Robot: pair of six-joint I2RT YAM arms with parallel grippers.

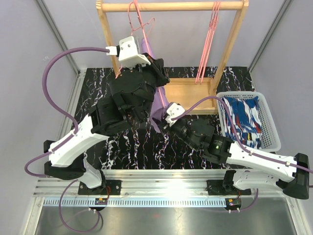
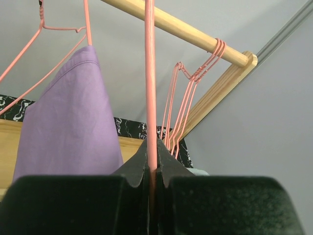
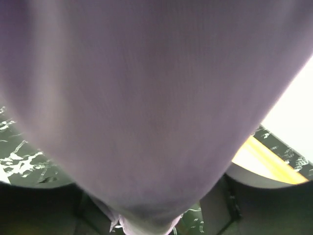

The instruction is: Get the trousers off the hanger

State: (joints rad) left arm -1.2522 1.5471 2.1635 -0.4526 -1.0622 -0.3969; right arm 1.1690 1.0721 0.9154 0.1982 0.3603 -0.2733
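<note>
The lilac trousers (image 1: 159,106) hang from a pink wire hanger (image 1: 141,23) on the wooden rail (image 1: 171,6). My left gripper (image 1: 150,58) is raised and shut on the hanger's wire; in the left wrist view the jaws (image 2: 151,147) clamp the pink wire (image 2: 150,88), with the lilac cloth (image 2: 68,122) to its left. My right gripper (image 1: 163,122) is closing on the trousers' lower end. In the right wrist view the lilac cloth (image 3: 146,98) fills the frame and runs down between my fingers (image 3: 146,223). The blue patterned trousers (image 1: 245,120) lie in the white basket (image 1: 272,128).
Several empty pink hangers (image 1: 208,44) hang at the rail's right end, also in the left wrist view (image 2: 188,98). The rack's wooden base (image 1: 193,93) sits on the black marbled table (image 1: 98,83). Grey walls close in both sides.
</note>
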